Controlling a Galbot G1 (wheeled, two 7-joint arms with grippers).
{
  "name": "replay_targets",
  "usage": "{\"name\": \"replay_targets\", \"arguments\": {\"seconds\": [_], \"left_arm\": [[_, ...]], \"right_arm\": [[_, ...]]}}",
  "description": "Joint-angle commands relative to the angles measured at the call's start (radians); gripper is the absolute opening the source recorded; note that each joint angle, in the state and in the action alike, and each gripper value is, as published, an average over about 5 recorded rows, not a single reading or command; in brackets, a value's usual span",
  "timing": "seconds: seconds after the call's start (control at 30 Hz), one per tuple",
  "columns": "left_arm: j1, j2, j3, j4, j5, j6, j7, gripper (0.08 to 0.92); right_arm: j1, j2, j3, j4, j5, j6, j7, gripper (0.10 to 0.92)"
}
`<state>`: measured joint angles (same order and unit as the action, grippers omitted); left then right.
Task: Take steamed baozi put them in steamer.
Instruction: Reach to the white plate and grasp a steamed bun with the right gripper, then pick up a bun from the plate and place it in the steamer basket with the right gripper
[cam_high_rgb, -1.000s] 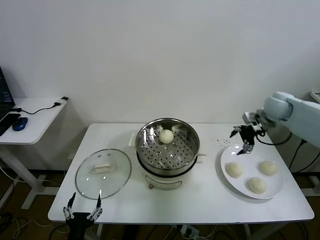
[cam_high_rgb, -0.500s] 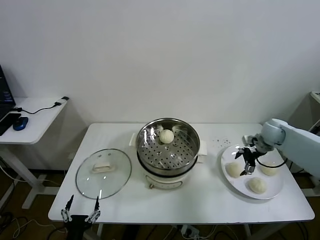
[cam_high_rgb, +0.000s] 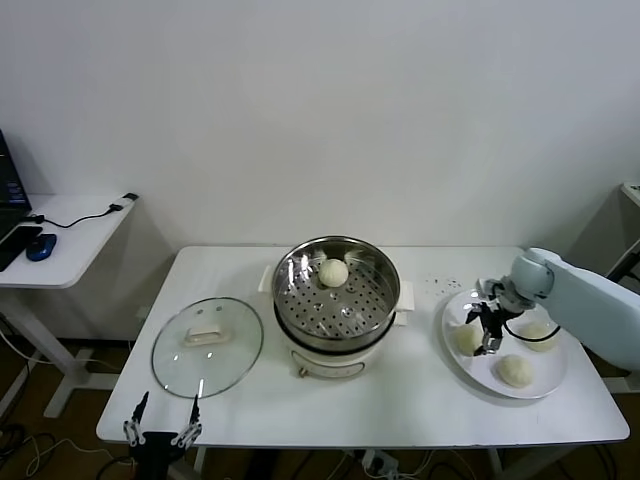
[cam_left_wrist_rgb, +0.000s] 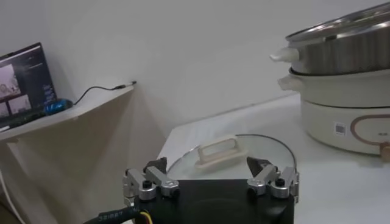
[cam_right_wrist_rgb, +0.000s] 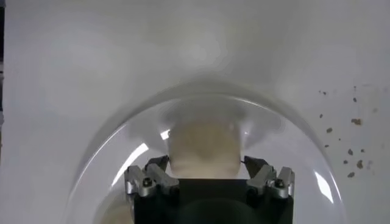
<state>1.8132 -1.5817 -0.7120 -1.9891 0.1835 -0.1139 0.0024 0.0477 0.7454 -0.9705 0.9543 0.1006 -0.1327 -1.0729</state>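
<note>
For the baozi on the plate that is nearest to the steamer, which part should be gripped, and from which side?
Grip the baozi across its domed sides, coming straight down from above. It sits low and round on the flat plate, free from the other buns. The right gripper already straddles it, one finger on each side.

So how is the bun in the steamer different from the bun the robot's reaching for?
The steamer bun sits alone in the metal basket; the other bun lies on the white plate with two more. Nothing is near the first; the right gripper straddles the second. Both are round and cream-white.
</note>
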Motion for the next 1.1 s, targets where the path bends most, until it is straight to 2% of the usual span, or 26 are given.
{"name": "replay_targets", "arguments": {"seconds": [0.03, 0.23, 0.43, 0.6, 0.83, 0.97, 1.1], "left_arm": [[0.001, -0.001, 0.0, -0.002, 0.001, 0.0, 0.0, 0.823], [0.004, -0.004, 0.002, -0.006, -0.001, 0.002, 0.0, 0.823], [0.012, -0.001, 0.006, -0.012, -0.001, 0.002, 0.0, 0.823], [0.016, 0.001, 0.011, -0.018, -0.001, 0.002, 0.0, 0.823], [0.023, -0.001, 0.032, -0.03, -0.008, 0.002, 0.0, 0.823], [0.028, 0.0, 0.04, -0.035, -0.006, -0.004, -0.001, 0.823], [0.039, 0.002, 0.041, -0.053, -0.011, -0.007, -0.002, 0.823]], "right_arm": [[-0.013, 0.026, 0.016, -0.031, -0.014, 0.001, -0.015, 0.718], [0.022, 0.014, -0.002, -0.02, -0.003, 0.008, -0.031, 0.589], [0.158, -0.028, -0.082, 0.014, 0.073, 0.004, -0.034, 0.561], [0.419, -0.039, -0.289, 0.041, 0.242, 0.002, -0.043, 0.561], [0.808, 0.101, -0.603, 0.063, 0.561, -0.019, -0.052, 0.568], [0.882, 0.208, -0.663, 0.088, 0.694, -0.059, -0.042, 0.568], [0.881, 0.312, -0.667, 0.103, 0.757, -0.099, -0.013, 0.568]]}}
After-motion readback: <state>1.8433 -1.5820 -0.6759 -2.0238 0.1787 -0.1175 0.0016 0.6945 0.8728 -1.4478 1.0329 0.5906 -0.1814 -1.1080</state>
